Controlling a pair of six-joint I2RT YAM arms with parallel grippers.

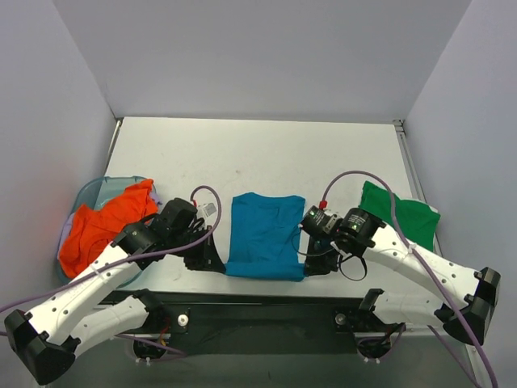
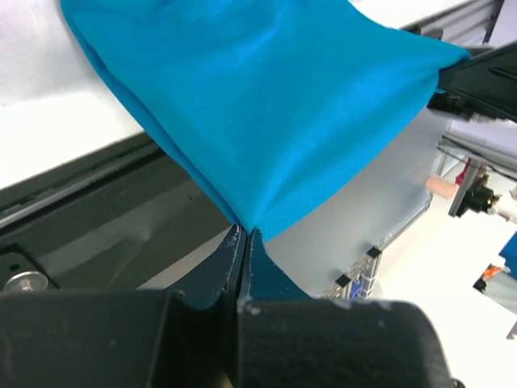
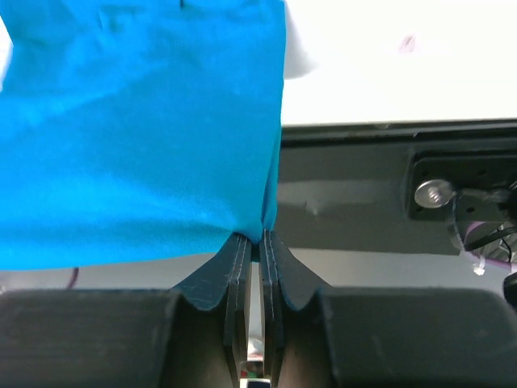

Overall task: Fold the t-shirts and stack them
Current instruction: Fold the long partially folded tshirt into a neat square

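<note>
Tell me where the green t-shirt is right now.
In the top view, the green t-shirt lies at the right edge of the table, beside the right arm, right of the blue t-shirt.

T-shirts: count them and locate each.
3. The blue t-shirt at centre, held by left gripper and right gripper; green t-shirt at right; orange t-shirt in the basket at left, possibly hiding others.
</note>
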